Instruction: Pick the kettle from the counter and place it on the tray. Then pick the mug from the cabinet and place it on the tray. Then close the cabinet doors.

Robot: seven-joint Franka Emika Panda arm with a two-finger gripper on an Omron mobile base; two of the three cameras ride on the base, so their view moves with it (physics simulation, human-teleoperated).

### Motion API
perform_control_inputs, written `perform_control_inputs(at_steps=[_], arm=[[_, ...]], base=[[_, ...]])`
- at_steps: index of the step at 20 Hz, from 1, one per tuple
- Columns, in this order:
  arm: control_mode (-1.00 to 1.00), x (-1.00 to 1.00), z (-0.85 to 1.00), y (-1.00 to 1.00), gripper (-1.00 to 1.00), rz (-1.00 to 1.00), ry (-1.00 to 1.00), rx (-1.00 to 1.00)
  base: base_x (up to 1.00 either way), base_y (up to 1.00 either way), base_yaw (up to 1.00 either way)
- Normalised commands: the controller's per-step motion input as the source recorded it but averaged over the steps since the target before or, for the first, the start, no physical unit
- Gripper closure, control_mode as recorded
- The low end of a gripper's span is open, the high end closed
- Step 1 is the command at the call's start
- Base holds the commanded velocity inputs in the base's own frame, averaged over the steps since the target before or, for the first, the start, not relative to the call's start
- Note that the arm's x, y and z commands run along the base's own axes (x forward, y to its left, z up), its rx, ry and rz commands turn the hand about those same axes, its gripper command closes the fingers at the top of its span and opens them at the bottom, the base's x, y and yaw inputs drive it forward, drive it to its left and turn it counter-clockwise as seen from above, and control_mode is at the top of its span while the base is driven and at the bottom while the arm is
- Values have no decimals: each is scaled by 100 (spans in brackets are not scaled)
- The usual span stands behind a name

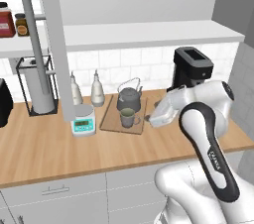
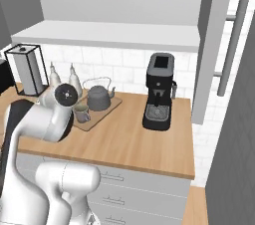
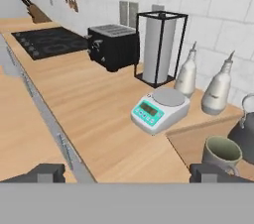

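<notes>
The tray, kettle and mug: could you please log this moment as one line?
kettle: on tray | mug: on tray, in front of kettle | gripper: open, holding nothing, beside mug | cabinet door: open

**A:** anyone able to read anything in these shots?

**B:** barely. There's dark lettering running down my own arm (image 1: pixel 214 160), but it's too small for me to make out. The kitchen scale (image 3: pixel 159 109) has a display and buttons, all blurry. The jars (image 1: pixel 6 21) have labels, nothing readable on them.
</notes>
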Motion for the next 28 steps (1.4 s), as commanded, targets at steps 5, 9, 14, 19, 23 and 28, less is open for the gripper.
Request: perform_control_inputs(at_steps=[5, 9, 14, 19, 23, 28], arm=[[-100, -51, 59, 17, -100, 29, -13, -1], [-100, -70, 28, 22, -100, 26, -41, -10], [-100, -62, 32, 16, -100, 23, -48, -13], [-100, -59, 38, 6, -100, 22, -38, -9], [-100, -70, 30, 4, -100, 20, -30, -4], [-100, -63, 27, 5, -100, 14, -40, -4]], base=[[0, 0, 0], [0, 0, 0], [0, 0, 0], [0, 0, 0], [0, 0, 0], [0, 0, 0]])
